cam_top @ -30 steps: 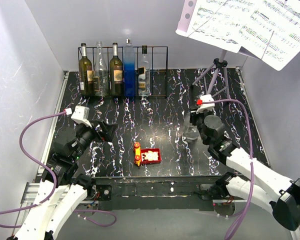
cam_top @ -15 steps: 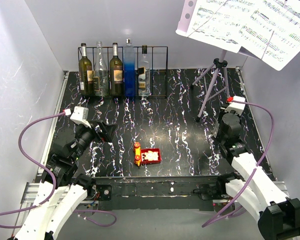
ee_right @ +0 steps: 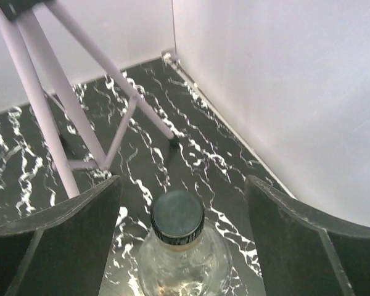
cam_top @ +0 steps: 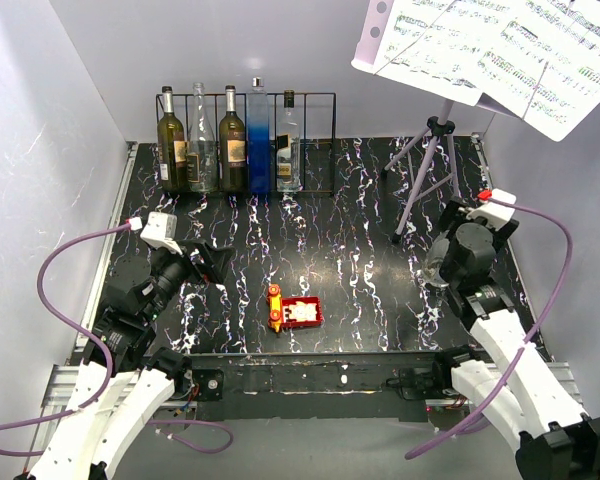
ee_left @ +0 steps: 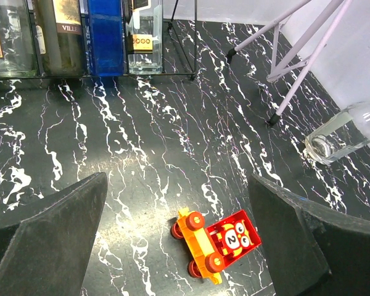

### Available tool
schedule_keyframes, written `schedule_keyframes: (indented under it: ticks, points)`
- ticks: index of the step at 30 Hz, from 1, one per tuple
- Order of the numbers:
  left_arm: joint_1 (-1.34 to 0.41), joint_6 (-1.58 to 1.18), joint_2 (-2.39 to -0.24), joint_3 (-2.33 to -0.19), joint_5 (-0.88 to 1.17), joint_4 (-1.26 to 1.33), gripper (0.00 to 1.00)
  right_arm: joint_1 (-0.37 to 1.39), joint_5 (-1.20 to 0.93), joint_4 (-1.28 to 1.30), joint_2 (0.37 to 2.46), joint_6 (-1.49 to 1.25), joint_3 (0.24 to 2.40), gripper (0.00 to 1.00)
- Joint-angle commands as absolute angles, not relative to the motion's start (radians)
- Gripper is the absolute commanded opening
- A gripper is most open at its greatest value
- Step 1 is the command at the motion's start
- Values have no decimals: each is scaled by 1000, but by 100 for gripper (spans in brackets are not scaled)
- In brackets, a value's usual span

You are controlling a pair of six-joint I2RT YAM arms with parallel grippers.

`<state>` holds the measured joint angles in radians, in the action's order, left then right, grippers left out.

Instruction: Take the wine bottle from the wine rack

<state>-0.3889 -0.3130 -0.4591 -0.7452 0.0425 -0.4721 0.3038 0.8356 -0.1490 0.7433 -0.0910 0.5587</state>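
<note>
Swinging away from the middle of the table, the right arm is now sitting far over on the right, and its right gripper [ee_right: 182,185] is standing released, no longer clenched. Its two fingers are spreading wide on either side of the wine bottle [ee_right: 177,216], with dark table showing between each pad and the glass. The capped neck is rising between the jaws, touching neither. The bottle seems to be standing upright on the table [cam_top: 340,230], well apart from the wine rack [cam_top: 310,94] at the back left, where five other bottles [cam_top: 230,140] are still filling the slots. Just behind it, the legs of the music stand [ee_right: 43,123] are splaying down to the surface, and the side wall is closing in on the right. Farther off, a red and orange toy car [cam_top: 292,312] is lying near the front edge. The left gripper [ee_left: 177,182] is hanging open over the near left side, holding nothing. As I judge it, the task is looking all but done, and the danger is lying in the retreat. If the arm is pulling back sideways or tilting rather than lifting straight, a finger could be catching the cap and tipping the tall bottle. It could then be falling against the stand's legs or the wall.
</note>
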Motion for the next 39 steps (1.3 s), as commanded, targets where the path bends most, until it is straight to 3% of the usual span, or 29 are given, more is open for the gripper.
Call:
schedule_keyframes:
  ticks: [1, 6, 11, 19, 25, 33, 36, 39]
  points:
    - [-385, -311, -466, -741, 14, -488, 98, 299, 839, -68, 709, -121, 692, 88]
    - [-385, -339, -511, -755, -57, -489, 98, 301, 772, 161, 712, -166, 854, 83]
    - [-385, -350, -699, -922, -116, -528, 96, 325, 505, 354, 715, -297, 985, 74]
    - [-382, -288, -1018, -1210, -149, -482, 97, 613, 385, 255, 805, -411, 992, 67]
    - [-374, -279, -1412, -1602, -92, -523, 89, 802, 382, 298, 882, -374, 1013, 68]
    - [-373, -218, -2023, -2288, -46, -606, 78, 828, 275, 314, 715, -393, 884, 68]
    - [-373, -210, -2176, -2433, -29, -566, 71, 831, 255, 345, 687, -399, 877, 68]
    - [-373, -213, -2249, -2412, -15, -447, 67, 831, 241, 376, 680, -400, 888, 68]
